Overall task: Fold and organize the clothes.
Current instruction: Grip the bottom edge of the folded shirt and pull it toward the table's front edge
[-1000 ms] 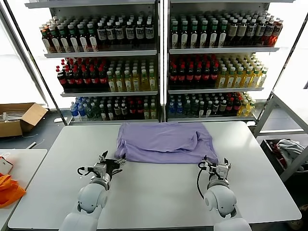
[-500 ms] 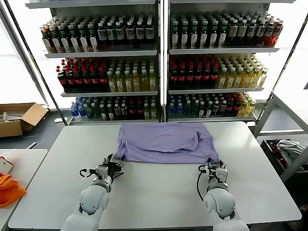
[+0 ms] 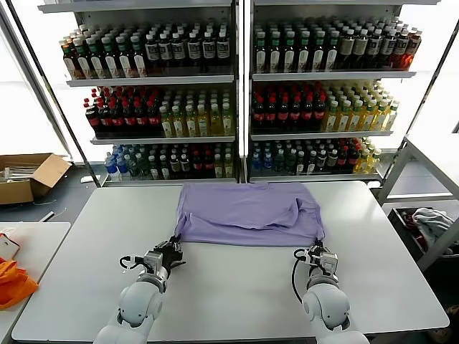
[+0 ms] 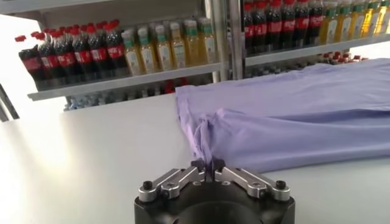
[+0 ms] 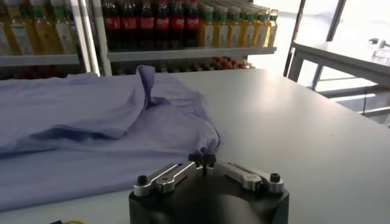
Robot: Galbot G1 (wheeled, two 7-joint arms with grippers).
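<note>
Black and metal, the left gripper (image 4: pixel 208 168) sits low on the white table (image 3: pixel 237 294) with its fingertips pinched together on the near left corner of the lavender thin-fabric T-shirt (image 3: pixel 249 213). The right gripper (image 5: pixel 205 159) is likewise closed on the near right corner, where the cloth bunches into a small knob. To do this step well, both arms should probably travel together at the same height and pace, keeping the hem taut between them so the fold line comes out straight and neither corner slips free. The shirt lies spread at the far middle of the table, its long axis running left to right across the robot's front, its near edge facing the grippers. Beyond it stand shelves of bottled drinks (image 3: pixel 237 100).
</note>
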